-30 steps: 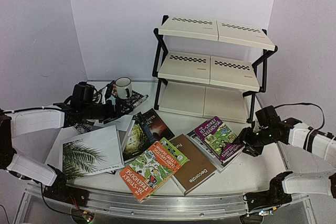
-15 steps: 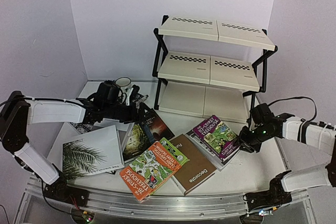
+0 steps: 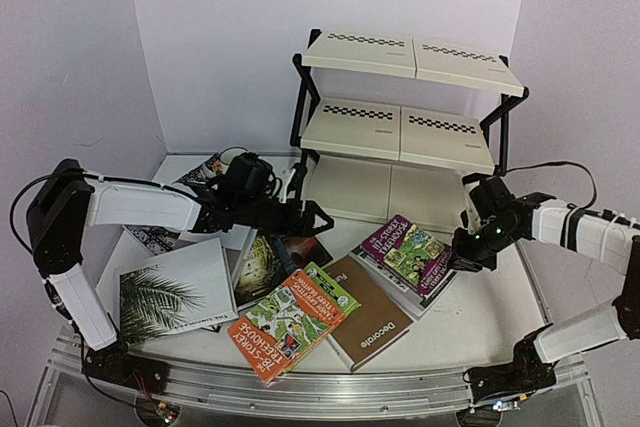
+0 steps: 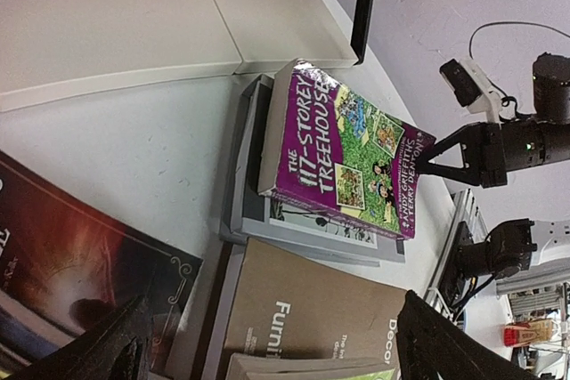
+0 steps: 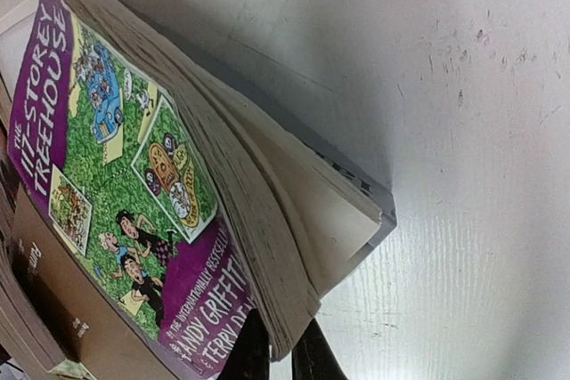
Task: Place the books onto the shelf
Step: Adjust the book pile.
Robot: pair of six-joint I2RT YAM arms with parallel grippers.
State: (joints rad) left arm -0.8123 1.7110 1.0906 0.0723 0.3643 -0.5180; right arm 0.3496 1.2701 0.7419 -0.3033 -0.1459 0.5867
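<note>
A: Starting near the bases: what to note?

B: Only flat covers there: the orange book [image 3: 285, 332], partly over the edge of the brown Decorate book [image 3: 378, 325], and to the left the palm-leaf book [image 3: 165, 292]. All untouched on the tabletop [image 3: 480, 322].

A: And further in, on the right side?

B: There the right tool [image 5: 278, 351], clenched on the right-hand corner of the purple Treehouse book [image 3: 405, 252]. Pinches cover and pages together, so looks like a real grip. Held corner tilted a little up, other end resting on a grey book [image 4: 258, 220].

A: And on the left?

B: Left tool [image 3: 312, 215] spread wide, grasping nothing, hovering over the dark books in the middle.

A: So which step?

B: Probably the pickup of the first book. No book on the shelf [image 3: 400, 132] yet; right behind the pile, against the back wall.

A: Next move?

B: Likely: lift slowly without losing this thin pinch, carry toward the lowest level just behind, then slide in flat. Perhaps needs support from the left side, because heavy for a corner grip and easy to fan open or slip.
</note>
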